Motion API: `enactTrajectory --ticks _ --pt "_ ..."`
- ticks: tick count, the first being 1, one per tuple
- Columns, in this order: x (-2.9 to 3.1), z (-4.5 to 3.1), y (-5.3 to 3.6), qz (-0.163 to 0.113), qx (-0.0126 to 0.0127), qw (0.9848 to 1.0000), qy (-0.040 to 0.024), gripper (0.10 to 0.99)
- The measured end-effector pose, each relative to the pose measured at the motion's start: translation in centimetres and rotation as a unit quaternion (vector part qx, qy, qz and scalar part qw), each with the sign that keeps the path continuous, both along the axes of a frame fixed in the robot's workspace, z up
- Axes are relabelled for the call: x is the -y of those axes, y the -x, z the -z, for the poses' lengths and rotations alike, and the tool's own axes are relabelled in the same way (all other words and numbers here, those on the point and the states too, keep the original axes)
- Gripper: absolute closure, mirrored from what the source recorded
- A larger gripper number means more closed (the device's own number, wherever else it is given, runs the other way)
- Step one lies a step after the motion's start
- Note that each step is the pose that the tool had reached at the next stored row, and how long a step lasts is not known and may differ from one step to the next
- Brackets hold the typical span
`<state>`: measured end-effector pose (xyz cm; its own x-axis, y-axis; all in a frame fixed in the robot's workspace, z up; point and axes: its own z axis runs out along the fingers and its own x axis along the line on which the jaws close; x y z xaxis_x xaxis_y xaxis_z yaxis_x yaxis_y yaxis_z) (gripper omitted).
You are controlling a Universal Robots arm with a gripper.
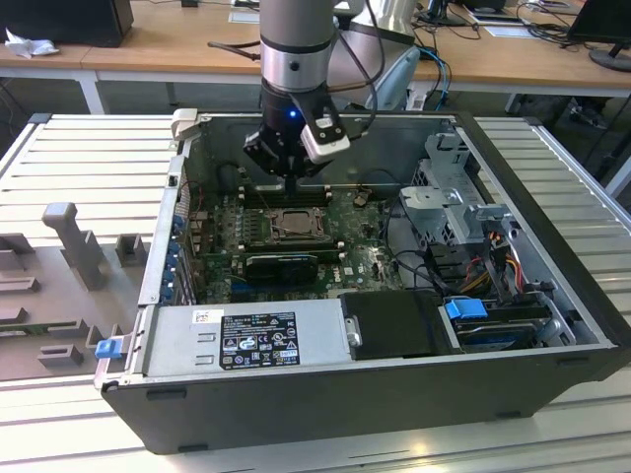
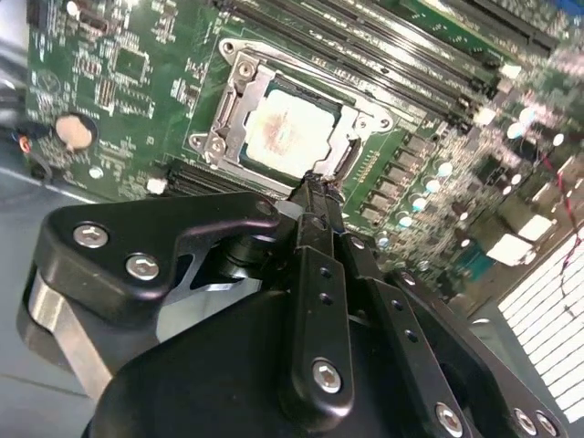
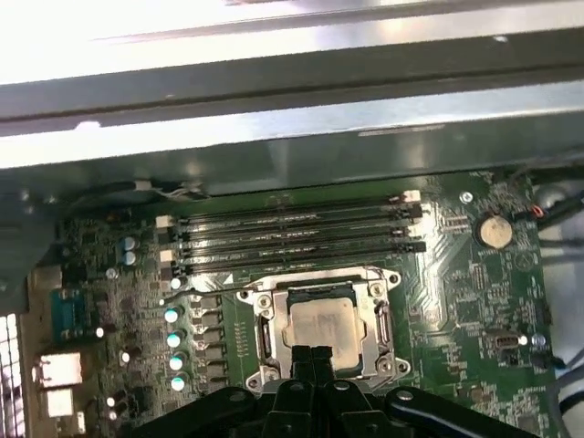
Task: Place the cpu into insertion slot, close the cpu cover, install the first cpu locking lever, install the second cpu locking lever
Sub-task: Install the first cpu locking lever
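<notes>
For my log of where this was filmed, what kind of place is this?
Probably a robotics lab or workshop: a robot arm over an open desktop computer case on a slatted metal table, wooden office desks behind.

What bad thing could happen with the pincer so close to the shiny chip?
The pincer is a little way above the cpu cover and the cpu: a skewed push might scratch the chip or bend the thin frame. The memory slots lie close by, so a sideways slip could knock them.
</notes>
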<state>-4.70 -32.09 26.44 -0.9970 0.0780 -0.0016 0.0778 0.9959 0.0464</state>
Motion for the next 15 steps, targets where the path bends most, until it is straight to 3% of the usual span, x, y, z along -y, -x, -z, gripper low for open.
enactTrajectory --ticks 6,15 --pt "0.00 0.16 0.28 -0.046 0.0000 0.9989 0.0001 0.980" --pt "-0.14 0.43 4.49 -0.047 0.0000 0.9989 0.0000 0.980"
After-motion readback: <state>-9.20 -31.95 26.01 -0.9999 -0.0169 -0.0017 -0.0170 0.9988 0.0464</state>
